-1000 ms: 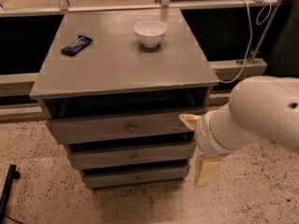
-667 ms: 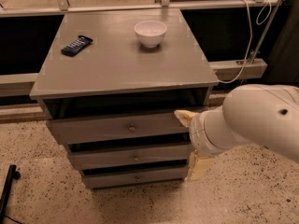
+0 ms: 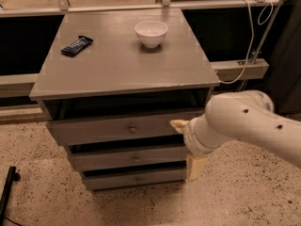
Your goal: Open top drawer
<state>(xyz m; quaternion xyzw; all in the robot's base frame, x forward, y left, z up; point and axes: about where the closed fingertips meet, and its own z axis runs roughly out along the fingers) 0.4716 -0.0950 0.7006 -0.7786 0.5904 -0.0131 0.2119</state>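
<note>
The top drawer (image 3: 94,130) is the wide grey front just under the cabinet top, with a small brass knob (image 3: 132,129) at its centre. A dark gap shows above its front. My gripper (image 3: 187,145) is at the right end of the drawer fronts, to the right of the knob and apart from it. One cream finger (image 3: 178,124) lies against the top drawer's right part; the other (image 3: 195,166) hangs lower, by the bottom drawer. The fingers stand wide apart and hold nothing. My white arm (image 3: 249,124) comes in from the right.
Two narrower grey drawers (image 3: 136,159) sit below. On the cabinet top (image 3: 117,69) stand a white bowl (image 3: 150,33) and a dark packet (image 3: 76,45). A white cable (image 3: 247,46) hangs at the right. A black pole (image 3: 7,194) lies on the speckled floor at left.
My arm and gripper have moved left along the drawer fronts, closer to the knob. The drawers, bowl and packet have not moved.
</note>
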